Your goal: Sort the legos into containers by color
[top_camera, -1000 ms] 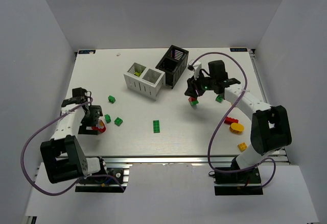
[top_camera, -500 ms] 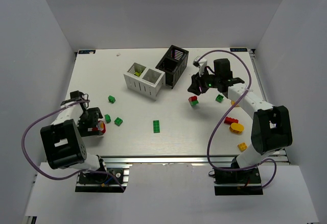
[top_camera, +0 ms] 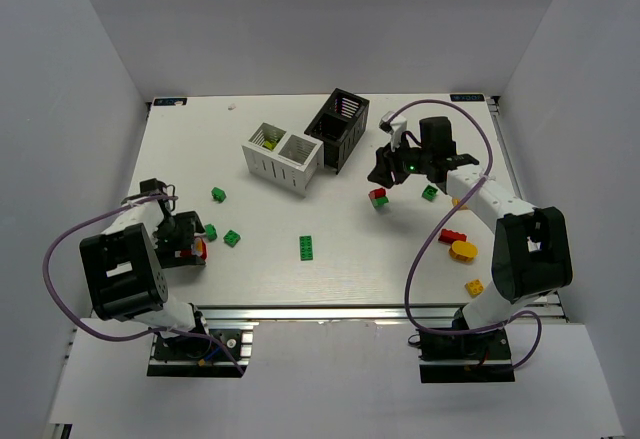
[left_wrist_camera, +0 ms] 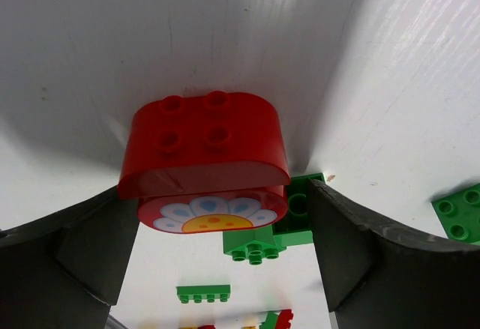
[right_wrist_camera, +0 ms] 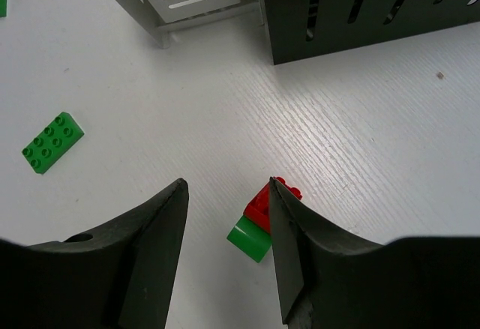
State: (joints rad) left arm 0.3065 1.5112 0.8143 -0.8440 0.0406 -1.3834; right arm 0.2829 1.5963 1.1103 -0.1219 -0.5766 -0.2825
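Near right corner of the desk: one yellow brick, one orange oval piece, one red brick.

Near left edge: my left gripper, fingers spread wide either side of a rounded red brick, not clamped on it.

Middle: one long green brick.

Further back, right of middle: my right gripper, fingers partly apart and holding nothing, above a red-and-green pair.

Far side: white box with black box just beside it.
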